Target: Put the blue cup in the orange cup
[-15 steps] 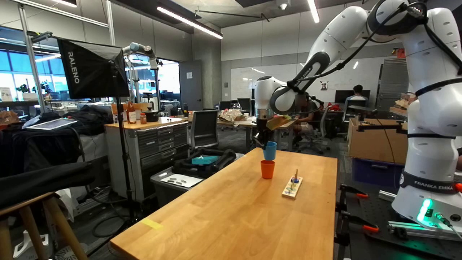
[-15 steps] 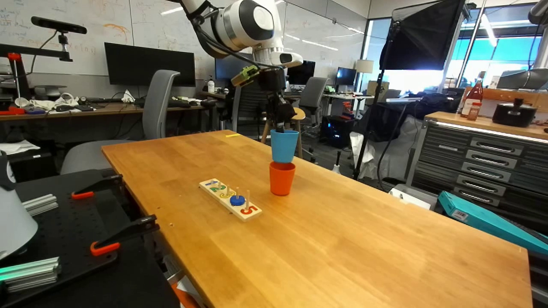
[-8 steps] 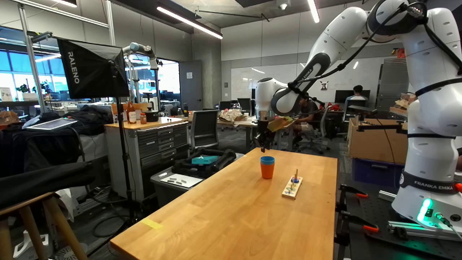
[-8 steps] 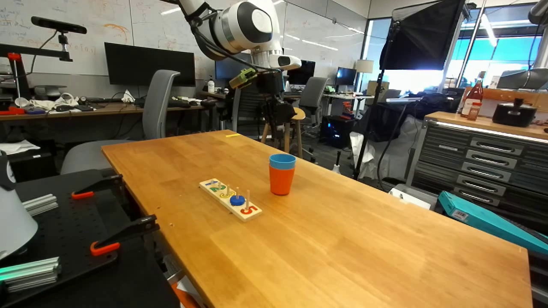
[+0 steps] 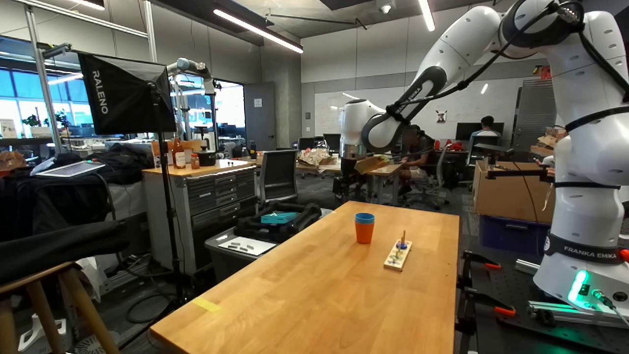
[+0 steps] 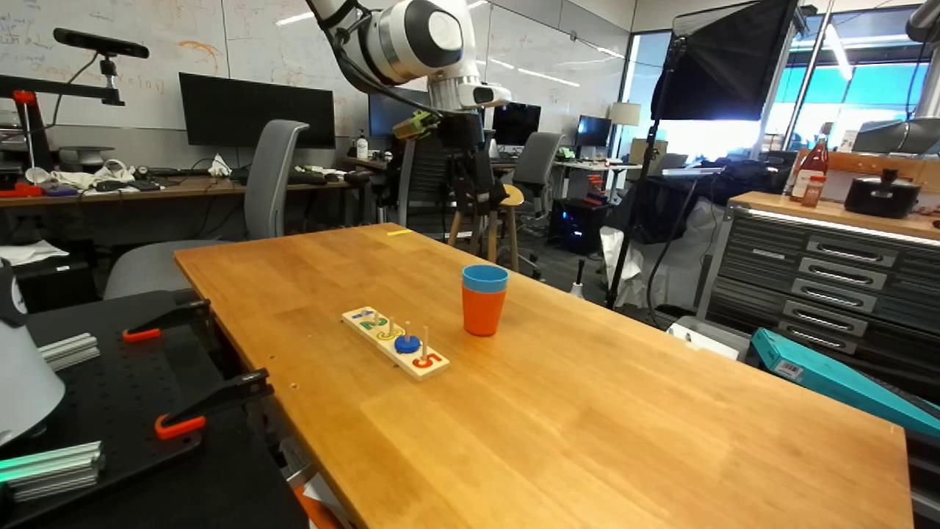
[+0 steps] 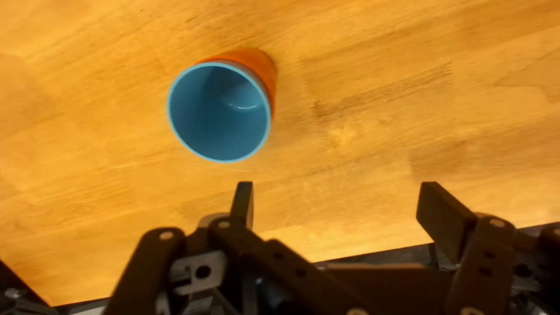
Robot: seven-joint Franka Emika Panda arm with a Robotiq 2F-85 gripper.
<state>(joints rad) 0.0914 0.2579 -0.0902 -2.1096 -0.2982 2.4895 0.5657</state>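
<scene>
The blue cup (image 5: 364, 217) stands upright inside the orange cup (image 5: 364, 233), with only its upper band showing above the orange rim. Both exterior views agree on this, with the blue cup (image 6: 485, 283) nested in the orange cup (image 6: 482, 312) on the wooden table. Seen from above in the wrist view, the hollow inside of the blue cup (image 7: 214, 116) faces the camera, and a strip of the orange cup (image 7: 260, 68) shows behind it. My gripper (image 7: 337, 186) is open with nothing between its fingers, higher than the cups and off to one side, apart from them.
A wooden peg board (image 6: 395, 342) with numbers and a blue ring lies on the table (image 6: 624, 411) near the cups. Black clamps (image 6: 217, 400) with orange tips grip the table's side by the robot's base. A table edge shows under the gripper in the wrist view.
The blue cup left my gripper and dropped down into the orange cup. The jaws opened, and the gripper moved up slightly and sideways, away from the cups.
</scene>
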